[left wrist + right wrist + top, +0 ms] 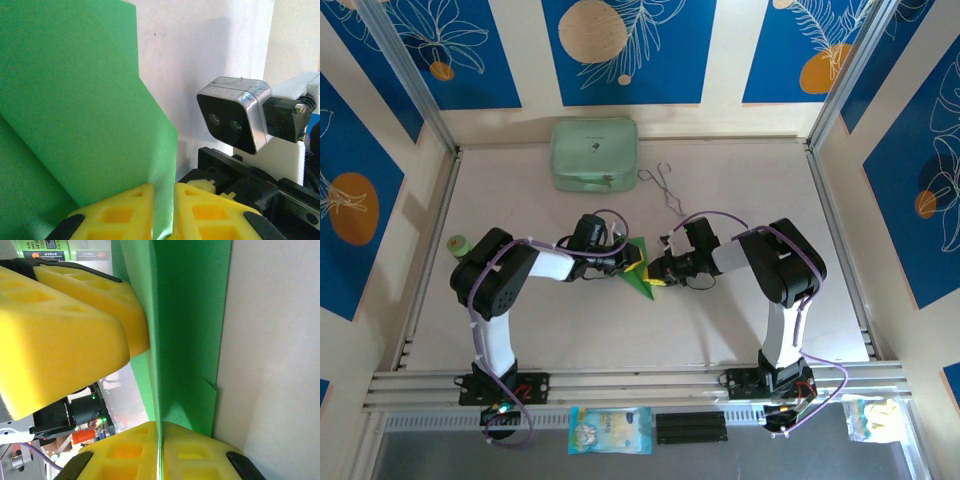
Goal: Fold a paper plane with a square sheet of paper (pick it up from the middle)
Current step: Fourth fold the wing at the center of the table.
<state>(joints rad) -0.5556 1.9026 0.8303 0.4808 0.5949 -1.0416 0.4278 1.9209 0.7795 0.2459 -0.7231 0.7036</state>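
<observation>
1. Left gripper: the yellow pads are drawn narrow and clamped on the sheet of paper. The sheet rises from the closed seam as a broad green panel with an angled upper edge.
2. Right gripper: the pads are likewise pinched together on the paper. A folded edge runs straight up out of the seam. The left gripper's fingers touch the same sheet just beside this grip.
3. Position, top view: the two grippers meet nose to nose near the middle of the table, with the paper held between them. Whether it is lifted clear of the surface cannot be told.
4. Paper condition: it is creased and layered into a pointed wedge, no longer a flat square. Judged a part-made fold, not a finished plane.
5. Governing relation: the wedge's long axis runs far-to-near, across the left-right line joining the grippers. Each arm holds it from its own side, and the right is slightly nearer the front.
6. Assessment: the next crease likely turns about that axis. With both grips closed close together, any uneven pull risks tearing or skewing the fold.
7. Surroundings: the mint case and wire tongs lie at the far side, well apart.
</observation>
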